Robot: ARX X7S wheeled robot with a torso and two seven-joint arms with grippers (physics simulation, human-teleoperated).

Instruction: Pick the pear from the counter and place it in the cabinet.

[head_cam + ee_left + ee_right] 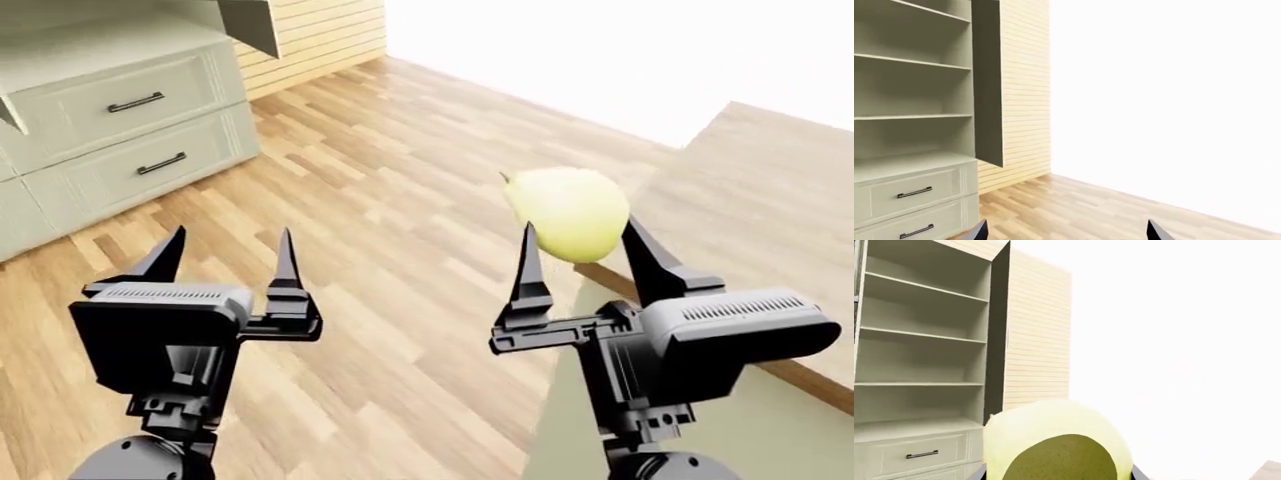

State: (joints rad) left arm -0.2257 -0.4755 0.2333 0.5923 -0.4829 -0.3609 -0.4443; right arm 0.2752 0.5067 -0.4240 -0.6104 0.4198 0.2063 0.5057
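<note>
Pear (pixel 571 212), smooth pale yellow with dark stem tip, pinched between prongs of right gripper (pixel 581 255) in head view, off the brown wood-topped counter (pixel 761 200). Left gripper (pixel 224 258) spread, empty. Tall cream-white cabinet (pixel 120 110) well apart, across pale plank floor (pixel 387 180).

Left wrist view: open shelves, two drawers, slatted wall (pixel 1024 90).

Right wrist view: pear fills foreground. Risk judged: rounded fruit slipping during carry; open door edge (pixel 997 330) catching the arm.

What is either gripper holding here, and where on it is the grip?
The right gripper holds the pear between its fingers, gripping its lower body, stem end pointing away. The left gripper is open and holds nothing.
</note>
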